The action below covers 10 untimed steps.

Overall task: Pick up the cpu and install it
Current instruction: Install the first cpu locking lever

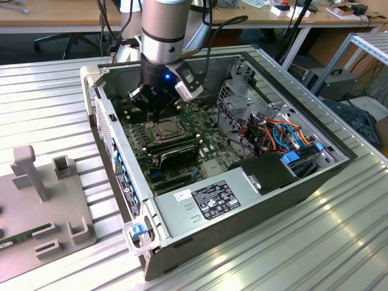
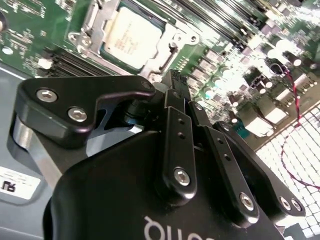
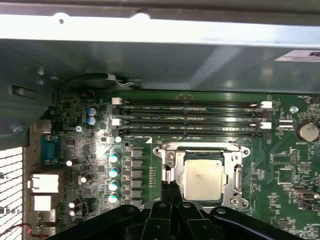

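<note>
Cpu (image 3: 202, 176) sitting flat in its socket frame (image 3: 236, 176), lower middle of the first wrist view; silver face up, metal frame around it. Same chip (image 2: 131, 36) at upper left of the second wrist view, much closer and tilted. Gripper (image 3: 170, 189) pinched narrow, fingertips together, holding nothing, tips just beside the chip's edge over the frame. Four empty dark memory slots (image 3: 190, 117) visible above the socket in the first wrist view. Exterior view adds the bigger picture: open computer case (image 1: 242, 206) on a ribbed metal table (image 1: 48, 109), arm reaching down into it at upper centre, grey fixture plate (image 1: 36, 206) at lower left.
</note>
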### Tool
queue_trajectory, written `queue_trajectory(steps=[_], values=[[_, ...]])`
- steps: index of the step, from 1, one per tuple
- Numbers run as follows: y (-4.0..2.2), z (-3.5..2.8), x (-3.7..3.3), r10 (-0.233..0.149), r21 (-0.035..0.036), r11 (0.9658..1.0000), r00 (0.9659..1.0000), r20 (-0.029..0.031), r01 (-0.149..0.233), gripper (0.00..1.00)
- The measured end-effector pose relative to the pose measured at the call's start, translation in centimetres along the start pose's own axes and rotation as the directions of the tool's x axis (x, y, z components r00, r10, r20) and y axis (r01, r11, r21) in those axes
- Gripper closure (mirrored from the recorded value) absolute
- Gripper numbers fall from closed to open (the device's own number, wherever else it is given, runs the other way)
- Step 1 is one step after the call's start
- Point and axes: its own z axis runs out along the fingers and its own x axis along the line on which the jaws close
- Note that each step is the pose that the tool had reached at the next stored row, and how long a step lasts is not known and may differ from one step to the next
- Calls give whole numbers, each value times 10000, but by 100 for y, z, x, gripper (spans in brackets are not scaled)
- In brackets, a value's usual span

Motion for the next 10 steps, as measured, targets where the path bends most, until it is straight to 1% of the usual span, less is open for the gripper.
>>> queue_trajectory(steps=[1, 2, 3, 5, 7, 10], values=[[0, 1, 29, -5, -1, 10000, 10000, 2, 5, 89], [1, 4, 75, -9, -2, 10000, 10000, 4, 9, 89], [1, 4, 92, -9, -8, 10000, 10000, 9, 9, 89], [1, 3, 102, -7, -140, 9999, 10000, 32, 8, 89], [1, 3, 117, -2, -364, 9993, 10000, 69, 4, 89], [1, 3, 136, 6, -593, 9982, 9999, 110, 0, 89]])
